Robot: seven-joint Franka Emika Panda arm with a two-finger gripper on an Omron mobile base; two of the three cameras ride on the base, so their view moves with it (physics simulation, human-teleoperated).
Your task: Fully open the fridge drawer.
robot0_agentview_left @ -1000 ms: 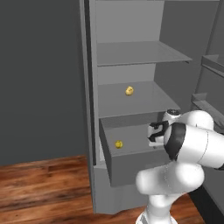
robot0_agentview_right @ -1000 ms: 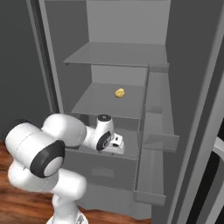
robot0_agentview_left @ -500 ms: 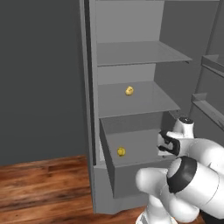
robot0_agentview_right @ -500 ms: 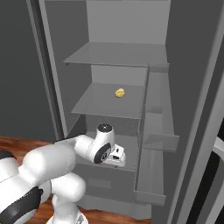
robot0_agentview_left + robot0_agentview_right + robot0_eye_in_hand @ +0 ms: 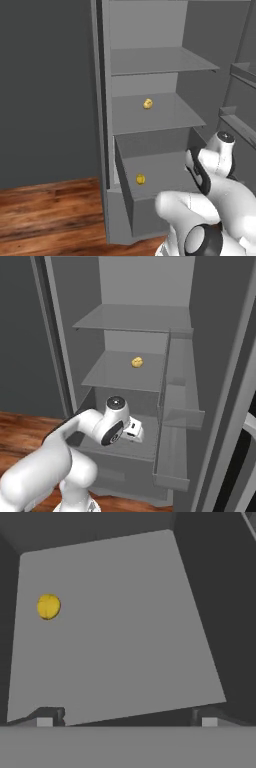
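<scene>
Nearest, the gripper [image 5: 125,714] is seen in the hand view with its two fingertips spread wide apart, open and holding nothing, poised over the fridge drawer [image 5: 150,172]. The drawer is pulled partway out of the fridge [image 5: 102,125], below the lower shelf [image 5: 155,112]. A small yellow item [image 5: 141,178] is seen lying on the drawer floor toward its left side. Farther back, a second yellow item [image 5: 137,362] is seen on the lower shelf, with the upper shelf [image 5: 160,60] above it.
</scene>
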